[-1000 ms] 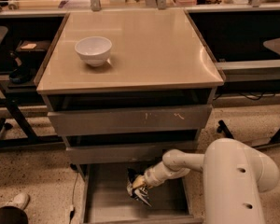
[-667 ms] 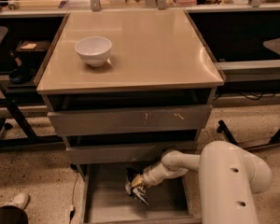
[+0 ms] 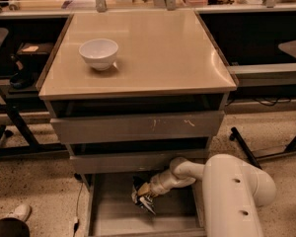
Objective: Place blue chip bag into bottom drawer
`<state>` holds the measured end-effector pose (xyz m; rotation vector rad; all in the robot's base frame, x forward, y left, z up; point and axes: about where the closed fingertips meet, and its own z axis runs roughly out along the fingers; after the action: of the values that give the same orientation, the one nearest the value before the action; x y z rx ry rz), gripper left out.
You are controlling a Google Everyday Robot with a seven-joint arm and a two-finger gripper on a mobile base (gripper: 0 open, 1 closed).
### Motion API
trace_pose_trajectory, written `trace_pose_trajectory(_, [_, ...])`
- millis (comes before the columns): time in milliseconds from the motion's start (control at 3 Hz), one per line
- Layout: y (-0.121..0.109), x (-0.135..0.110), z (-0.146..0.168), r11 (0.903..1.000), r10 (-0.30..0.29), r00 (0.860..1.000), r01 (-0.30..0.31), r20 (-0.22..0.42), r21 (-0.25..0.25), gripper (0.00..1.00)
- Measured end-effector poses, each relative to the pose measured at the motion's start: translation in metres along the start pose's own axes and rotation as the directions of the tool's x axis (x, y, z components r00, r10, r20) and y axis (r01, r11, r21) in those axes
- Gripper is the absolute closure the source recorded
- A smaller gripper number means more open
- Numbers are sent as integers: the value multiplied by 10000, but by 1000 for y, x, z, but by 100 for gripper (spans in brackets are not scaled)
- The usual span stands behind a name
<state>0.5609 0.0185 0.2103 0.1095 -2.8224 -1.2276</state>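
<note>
The bottom drawer (image 3: 108, 216) stands pulled out below the beige-topped cabinet, a plain grey tray inside. My white arm reaches down into it from the right. My gripper (image 3: 142, 195) sits low inside the drawer, near its back middle. The blue chip bag (image 3: 140, 196), dark and crinkled with white patches, is at the gripper's tip, just above the drawer floor.
A white bowl (image 3: 98, 53) stands on the beige cabinet top (image 3: 153, 53). Two shallower grey drawers (image 3: 138, 127) sit above the open one. A black stand's legs (image 3: 10, 127) are at the left, a shoe (image 3: 18, 213) at the lower left, another stand's leg (image 3: 246, 149) at the right.
The gripper and the bag have hardly moved inside the drawer. The arm's body has shifted a little to the left.
</note>
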Motion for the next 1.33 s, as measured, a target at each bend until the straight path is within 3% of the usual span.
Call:
trace_pose_trajectory(333, [0, -1, 0, 10000, -2, 10000, 2, 17, -3, 81])
trace_pose_trajectory(1333, [0, -1, 0, 10000, -2, 10000, 2, 16, -3, 12])
